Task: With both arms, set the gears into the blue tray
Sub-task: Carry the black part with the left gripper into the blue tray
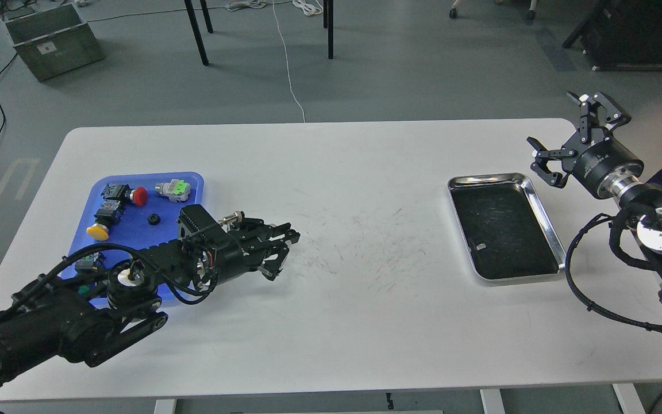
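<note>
The blue tray (135,237) lies at the table's left. One small black gear (153,219) rests inside it. My left gripper (289,235) hovers just right of the tray, over the white table, with its fingers drawn together on a second gear that barely shows as a dark bit at the tips. My right gripper (555,122) is raised above the table's far right corner, beyond the steel tray, its fingers spread wide and empty.
A shiny steel tray (489,178) with a black inside sits at the right. In the blue tray are a red button (140,196), a yellow button (97,232) and a grey-and-green connector (173,190). My left arm covers the tray's near end.
</note>
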You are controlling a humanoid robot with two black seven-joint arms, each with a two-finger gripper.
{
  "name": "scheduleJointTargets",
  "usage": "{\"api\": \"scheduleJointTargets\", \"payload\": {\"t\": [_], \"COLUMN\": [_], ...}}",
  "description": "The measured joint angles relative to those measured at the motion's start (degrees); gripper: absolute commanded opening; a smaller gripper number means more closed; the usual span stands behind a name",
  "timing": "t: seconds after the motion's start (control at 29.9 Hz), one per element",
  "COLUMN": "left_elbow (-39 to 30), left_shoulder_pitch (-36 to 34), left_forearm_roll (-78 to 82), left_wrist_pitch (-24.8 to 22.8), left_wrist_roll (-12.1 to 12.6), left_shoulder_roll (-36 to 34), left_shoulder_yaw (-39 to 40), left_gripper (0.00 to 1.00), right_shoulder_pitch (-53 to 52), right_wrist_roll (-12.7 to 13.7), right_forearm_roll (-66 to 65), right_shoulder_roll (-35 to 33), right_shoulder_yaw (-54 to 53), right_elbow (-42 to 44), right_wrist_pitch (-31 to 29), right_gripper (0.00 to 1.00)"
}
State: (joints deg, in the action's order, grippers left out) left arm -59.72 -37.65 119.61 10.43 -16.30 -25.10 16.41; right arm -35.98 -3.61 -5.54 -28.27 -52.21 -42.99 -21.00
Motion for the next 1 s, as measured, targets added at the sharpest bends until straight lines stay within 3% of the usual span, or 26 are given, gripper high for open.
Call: {"api": "scheduleJointTargets", "payload": {"t": [0.2, 0.5, 0.73, 1.0], "left_elbow": [-5.5, -5.5, -2.8, 4.9], "left_shoulder_pitch": [-2.7, 1.0, 4.5, 5.1], "left_forearm_roll": [-8.3, -16.7, -18.8, -18.6], "left_wrist_pitch": [-0.2, -0.4, 0.2, 0.4], "left_wrist_roll": [0.0, -4.0, -4.7, -5.7], "left_shoulder_roll": [-11.4, -21.7, -22.0, -19.0], "left_shoulder_yaw": [0.7, -2.6, -3.5, -3.6], "left_gripper": [0.07, 0.08, 0.08, 0.08], "right_shoulder_pitch": [-0.4, -0.4, -0.3, -0.3], "right_wrist_roll": [0.1, 0.0, 0.0, 0.0], "right_forearm_roll": [0.0, 0.0, 0.0, 0.0], "right_shoulder_roll": [-0.1, -0.2, 0.0, -0.1], "right_shoulder_yaw": [-0.3, -0.5, -0.3, -0.2], "right_elbow": [0.1, 0.3, 0.3, 0.3], "right_wrist_pitch": [-0.1, -0.1, -0.1, -0.1], "right_gripper": [0.96, 0.96, 0.96, 0.96]}}
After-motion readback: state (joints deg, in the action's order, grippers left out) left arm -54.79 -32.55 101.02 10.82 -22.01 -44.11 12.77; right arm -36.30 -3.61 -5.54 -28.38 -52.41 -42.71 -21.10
